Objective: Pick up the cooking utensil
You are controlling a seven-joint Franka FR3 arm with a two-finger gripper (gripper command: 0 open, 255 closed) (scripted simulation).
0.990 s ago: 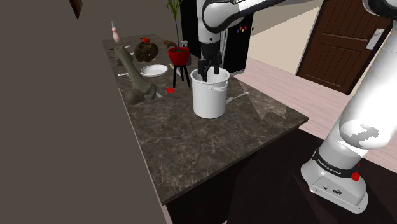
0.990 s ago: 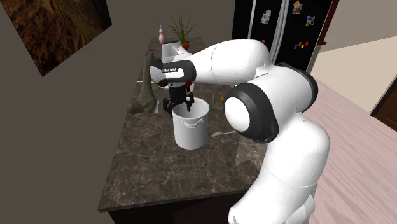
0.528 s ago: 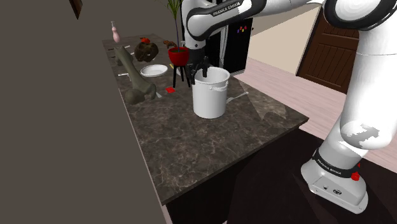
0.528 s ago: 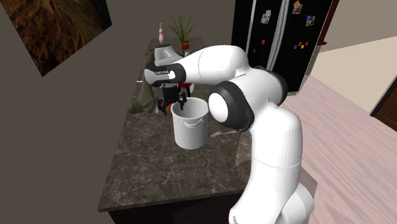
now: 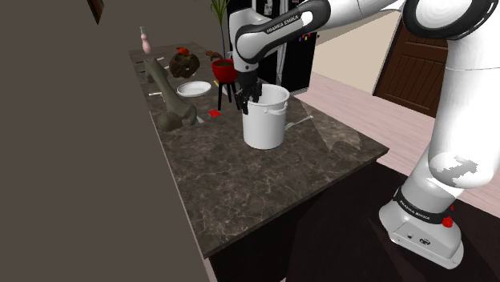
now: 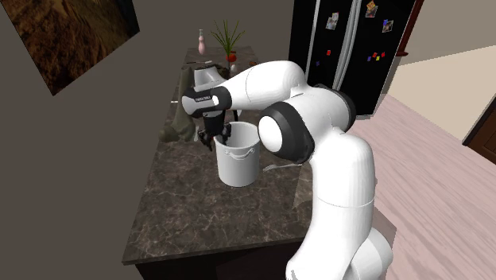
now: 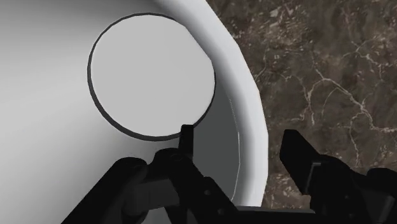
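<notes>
Fingers (image 7: pixel 306 160): parted, straddling the white pot (image 5: pixel 264 126) rim, one inside and one outside, clasping nothing that I can see.
Gripper (image 5: pixel 250 98): pointing down.
Arm (image 5: pixel 469 88): arched high from the stand (image 5: pixel 423 232).
Pot: upright on the dark marble counter (image 5: pixel 240 188).

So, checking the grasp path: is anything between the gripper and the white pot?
Nothing visible does. The open gripper straddles the rim of the white pot, one finger inside, the other outside over the dark counter.
</notes>
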